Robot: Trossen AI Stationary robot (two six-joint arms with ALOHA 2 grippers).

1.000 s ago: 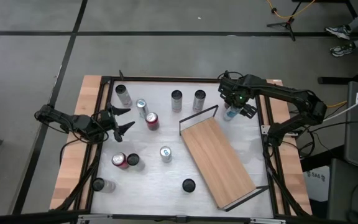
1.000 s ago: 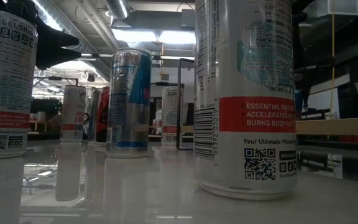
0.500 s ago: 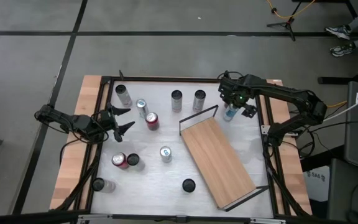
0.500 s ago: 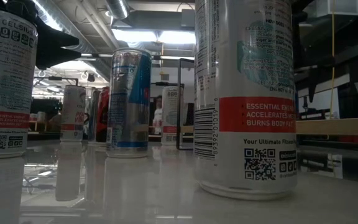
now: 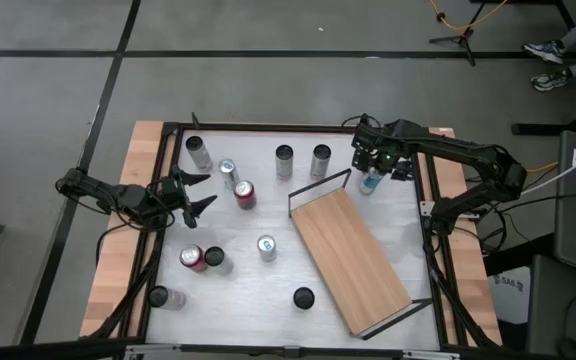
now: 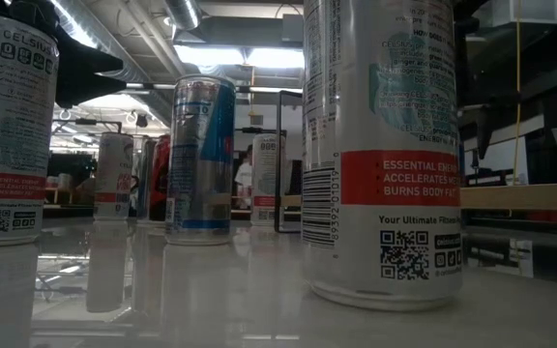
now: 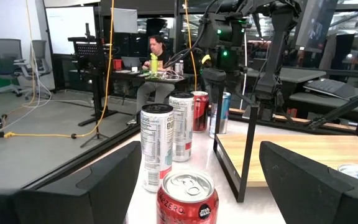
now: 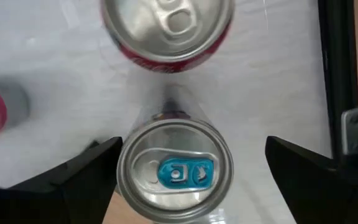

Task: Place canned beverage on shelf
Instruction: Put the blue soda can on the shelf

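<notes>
On the desk (image 5: 268, 215) the shelf (image 5: 351, 258) lies diagonally. I hold my right gripper (image 8: 178, 163) released straight above the upright blue-tab can (image 8: 176, 171), just beyond the shelf's far rail. My left gripper (image 5: 196, 194), also released, waits well apart.

High cam: overhead, straight down, far, whole desk (image 5: 268, 140) in frame. Low cam: desktop height, level, cans very close. Left wrist cam: level across desk toward shelf (image 7: 303, 149). Right wrist cam: straight down, tight on blue-tab can (image 8: 174, 171); same can in high view.
</notes>
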